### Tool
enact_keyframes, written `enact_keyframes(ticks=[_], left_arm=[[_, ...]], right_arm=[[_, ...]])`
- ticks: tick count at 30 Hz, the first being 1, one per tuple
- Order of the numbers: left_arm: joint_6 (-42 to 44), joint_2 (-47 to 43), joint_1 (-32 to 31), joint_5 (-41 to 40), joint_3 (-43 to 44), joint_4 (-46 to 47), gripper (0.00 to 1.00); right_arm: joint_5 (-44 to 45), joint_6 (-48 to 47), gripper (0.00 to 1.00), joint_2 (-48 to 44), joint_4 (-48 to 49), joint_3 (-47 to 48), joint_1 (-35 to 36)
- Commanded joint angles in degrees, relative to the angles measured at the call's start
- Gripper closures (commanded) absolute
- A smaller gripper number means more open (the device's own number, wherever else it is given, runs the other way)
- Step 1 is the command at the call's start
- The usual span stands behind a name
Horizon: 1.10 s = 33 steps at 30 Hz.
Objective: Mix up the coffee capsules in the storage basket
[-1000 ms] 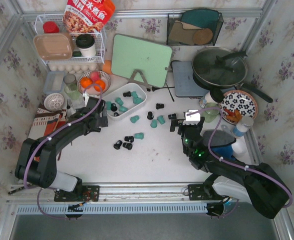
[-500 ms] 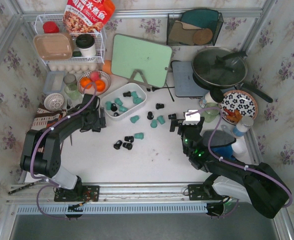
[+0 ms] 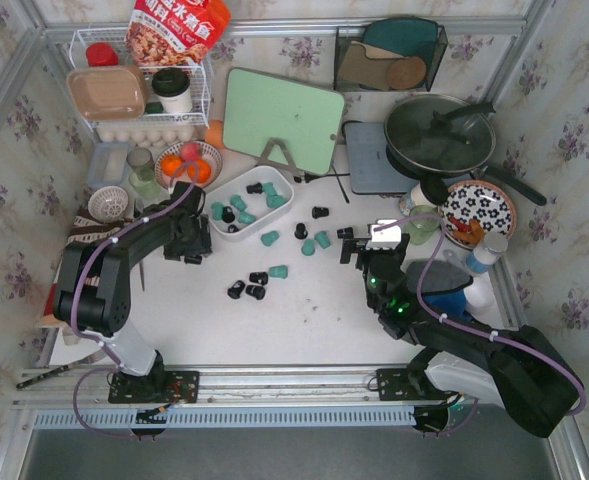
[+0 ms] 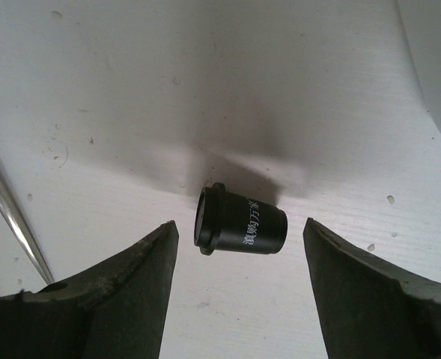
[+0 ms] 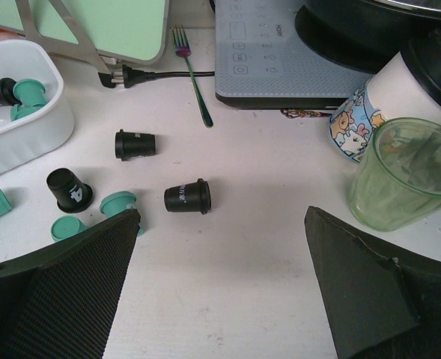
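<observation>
Some coffee capsules (image 3: 270, 238) lie in the storage basket (image 5: 33, 123); more strew the table (image 3: 304, 320) (about a dozen). My jaws gape empty, the left jaws straddling a black capsule (image 4: 240, 229).

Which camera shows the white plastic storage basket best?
Top external: the whole white plastic storage basket with teal and black coffee capsules inside. Right wrist shows one end; left wrist only a blurred white edge.

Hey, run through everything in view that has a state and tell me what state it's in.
left gripper, open, flanking the black capsule
black capsule, on its side on the table
right gripper, open, holding nothing
storage basket, partly filled with coffee capsules
pan, covered
power plug, unplugged, lying loose
green glass, upright, apparently empty
</observation>
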Motion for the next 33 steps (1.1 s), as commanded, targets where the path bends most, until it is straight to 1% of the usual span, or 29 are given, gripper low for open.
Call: enact_keyframes(ticks=[1,5,9,10,12,16,21,27,31,33], left_arm=[[-0.26,1.47,0.01,-0.05,1.42,-2.05,0.33],[-0.11,2.36,0.03,0.51,2.06,-2.27,0.43],[-0.07,2.85,0.07,1.12,2.28,-2.25,0.44],[-0.02,2.92,0.08,1.21,2.29,-2.26,0.48],[-0.02,2.91,0.03,1.47,2.29,-2.29,0.52],[0.39,2.43,0.0,1.69,1.96,-2.15,0.67],[0.33,-0.43,-0.06,1.15,0.58,-1.1,0.79],[-1.24,-6.75,-0.94,1.4,-1.32,1.12,0.84],[-1.38,-12.7,-4.06,1.75,-0.5,5.16,0.84],[-1.18,-13.95,-5.25,2.28,1.02,7.67,0.83]], right_arm=[[0.01,0.01,0.0,-0.17,0.73,0.47,-0.04],[0.01,-0.06,0.0,-0.15,0.72,0.45,-0.04],[-0.05,-0.06,0.0,-0.01,0.72,0.43,-0.04],[-0.06,-0.06,0.0,-0.07,0.78,0.47,-0.11],[-0.06,-0.06,0.0,0.02,0.8,0.42,-0.04],[-0.07,-0.07,0.0,0.09,0.81,0.4,-0.04],[-0.06,-0.06,0.0,0.18,0.81,0.39,-0.04],[-0.06,-0.06,0.0,0.34,0.95,0.44,-0.04],[-0.2,-0.06,0.0,0.77,0.99,0.49,-0.04],[-0.23,-0.06,0.0,1.0,1.03,0.62,-0.04]])
